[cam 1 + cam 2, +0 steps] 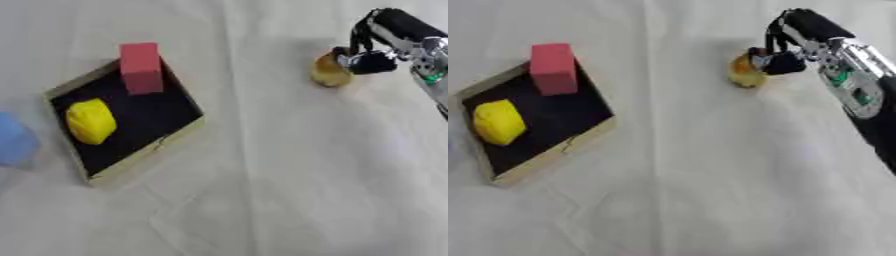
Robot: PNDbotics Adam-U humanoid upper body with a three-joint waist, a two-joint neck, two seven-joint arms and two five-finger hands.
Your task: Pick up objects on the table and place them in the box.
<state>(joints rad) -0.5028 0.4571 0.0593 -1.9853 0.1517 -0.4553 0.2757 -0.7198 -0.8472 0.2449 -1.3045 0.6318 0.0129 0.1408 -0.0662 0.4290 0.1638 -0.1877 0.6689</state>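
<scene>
You see bright, even, diffuse light, soft blur throughout; faint shadow beside the box (pixel 140 165), mild glare on the white cloth (pixel 289 175), edges smeared

Box (pixel 179 136) is showing a tan rim w/ black inside. Block (pixel 141 67) is looking pinkish red; lumpy item (pixel 91 121) bright yellow. Round obj (pixel 328 75) is reading golden-brown. Right hand (pixel 785 60) is showing black w/ silver. Cloth (pixel 289 175) off-white; blob (pixel 16 139) pale blue.
</scene>
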